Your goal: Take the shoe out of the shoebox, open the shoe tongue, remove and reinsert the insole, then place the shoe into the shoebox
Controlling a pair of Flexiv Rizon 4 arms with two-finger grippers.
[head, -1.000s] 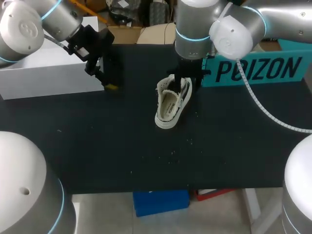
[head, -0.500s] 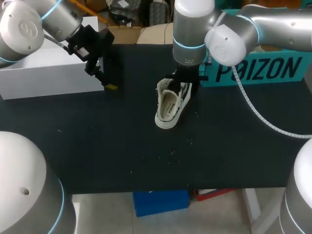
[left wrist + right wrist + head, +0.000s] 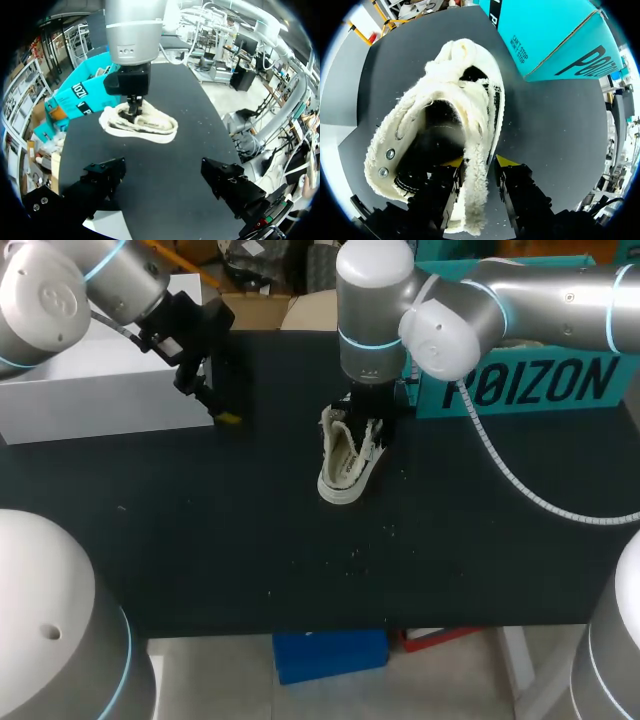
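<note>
While the left end effector [image 3: 162, 171] hangs spread, the right end effector [image 3: 477, 163] pinches the shoe [image 3: 469, 107].

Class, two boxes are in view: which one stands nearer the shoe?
The teal box, just behind the shoe; the white box stands farther off, beside the left gripper.

The head view looks down from high behind, taking in the black surface [image 3: 250, 540] with the shoe [image 3: 350, 455] at upper middle. The left wrist view faces that shoe from farther off; the right wrist view hangs close over it.
</note>
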